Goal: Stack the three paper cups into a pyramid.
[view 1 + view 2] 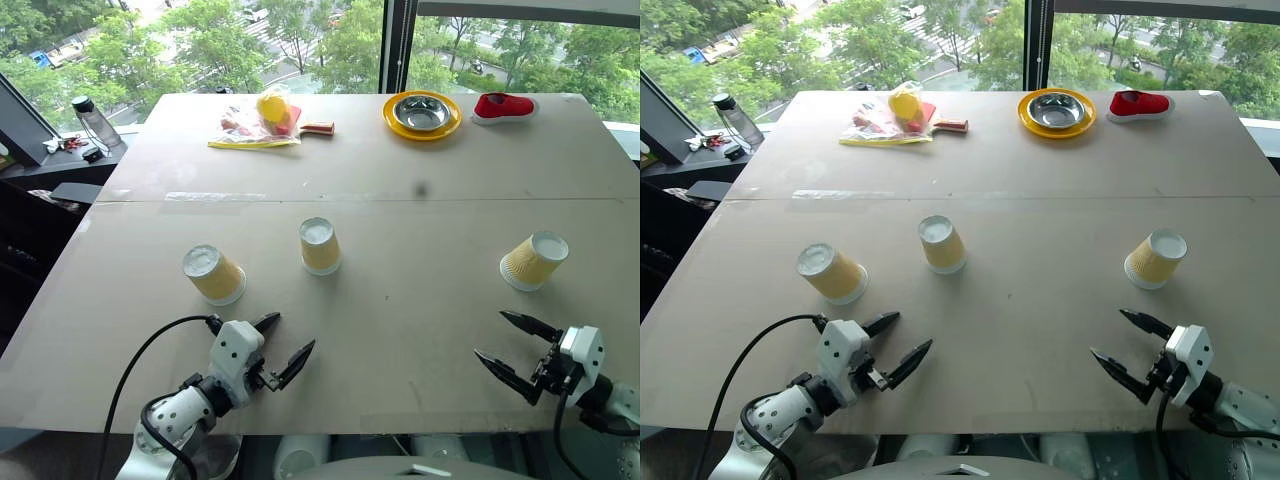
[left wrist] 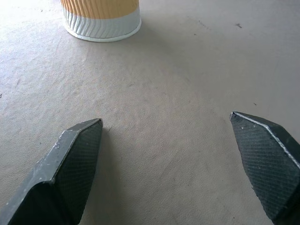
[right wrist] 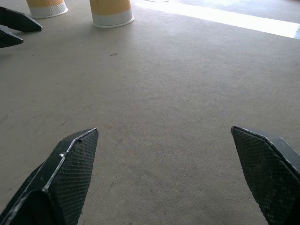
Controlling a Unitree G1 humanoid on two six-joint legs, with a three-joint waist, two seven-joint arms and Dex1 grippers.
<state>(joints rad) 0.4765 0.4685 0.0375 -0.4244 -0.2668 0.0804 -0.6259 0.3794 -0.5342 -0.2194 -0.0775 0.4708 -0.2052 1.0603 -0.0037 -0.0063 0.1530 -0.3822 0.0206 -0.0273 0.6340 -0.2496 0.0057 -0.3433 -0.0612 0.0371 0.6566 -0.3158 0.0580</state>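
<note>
Three paper cups stand upside down and well apart on the tan table (image 1: 400, 210), none resting on another, so no pyramid is in view. The left cup (image 1: 213, 274), the middle cup (image 1: 320, 246) and the right cup (image 1: 534, 261) all have yellow ribbed sides and white bases facing up. My left gripper (image 1: 295, 331) hovers open near the table's front edge, just in front of the left and middle cups, and holds nothing. My right gripper (image 1: 490, 334) is open and empty in front of the right cup. The left wrist view has one cup (image 2: 101, 18) beyond the spread fingers.
At the far side lie a steel bowl on a yellow plate (image 1: 422, 115), a red shoe (image 1: 503, 106) and a plastic bag with a yellow object (image 1: 265, 120). A bottle (image 1: 97, 122) stands on a ledge off the table's left. The front edge runs just below both grippers.
</note>
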